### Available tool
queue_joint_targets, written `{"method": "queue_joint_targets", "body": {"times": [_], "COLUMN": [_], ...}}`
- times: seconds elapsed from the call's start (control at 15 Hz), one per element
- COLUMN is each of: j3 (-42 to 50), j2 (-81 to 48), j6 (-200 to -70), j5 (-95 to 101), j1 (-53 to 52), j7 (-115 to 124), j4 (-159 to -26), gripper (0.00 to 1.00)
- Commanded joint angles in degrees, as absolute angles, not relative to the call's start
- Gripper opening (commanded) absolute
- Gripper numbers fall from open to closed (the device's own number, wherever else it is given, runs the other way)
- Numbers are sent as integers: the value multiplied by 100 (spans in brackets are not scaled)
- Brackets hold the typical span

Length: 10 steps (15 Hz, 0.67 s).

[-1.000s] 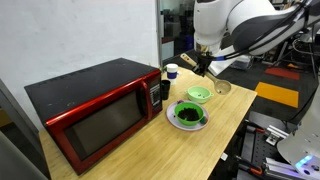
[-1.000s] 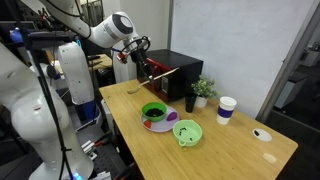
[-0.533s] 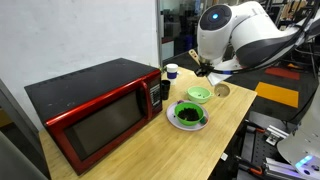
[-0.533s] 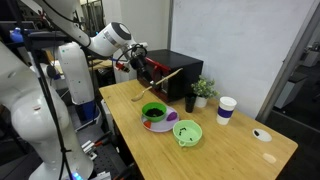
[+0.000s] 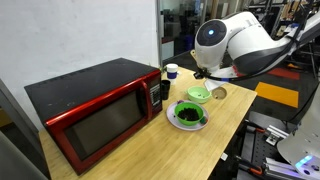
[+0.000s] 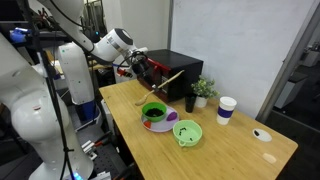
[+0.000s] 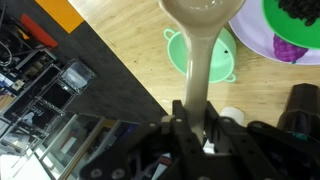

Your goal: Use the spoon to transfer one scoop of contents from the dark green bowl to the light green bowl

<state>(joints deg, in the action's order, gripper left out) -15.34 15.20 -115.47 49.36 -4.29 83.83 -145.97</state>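
- The gripper (image 6: 140,65) is clenched on the spoon (image 6: 168,80). The wrist view shows its fingers (image 7: 175,120) pressed against both sides of the slim handle.
- Over the last second the arm (image 5: 225,45) has rolled. The spoon still slants down and outward from the gripper, high over the table.
- This looks like lining up for the scoop. The visible part of the head is bare, pale, smooth wood, so nothing seems to have been scooped yet.
- The dark green bowl (image 6: 153,112), round and glossy-rimmed, sits below the gripper with its loose blackish contents (image 5: 187,113).
- The light green bowl (image 6: 187,132), small, matte and lime-coloured, lies beside it, nearer the gripper.
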Motion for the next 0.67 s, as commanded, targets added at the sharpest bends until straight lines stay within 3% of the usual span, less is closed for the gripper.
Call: {"method": "queue_joint_targets", "body": {"times": [0.0,0.07,0.13,0.6], "j3": [-1413,-1377,-1377,-1349], "j2": [1236,1195,1383,1290], "j6": [-11507,-11549,-11520,-11523], "j5": [5131,5077,5021,5018], "j1": [-512,-533,-577,-594], "j7": [8587,8497,8497,8495], "j4": [-14396,-14371,-14525,-14458], "gripper": [6,6,22,22]}}
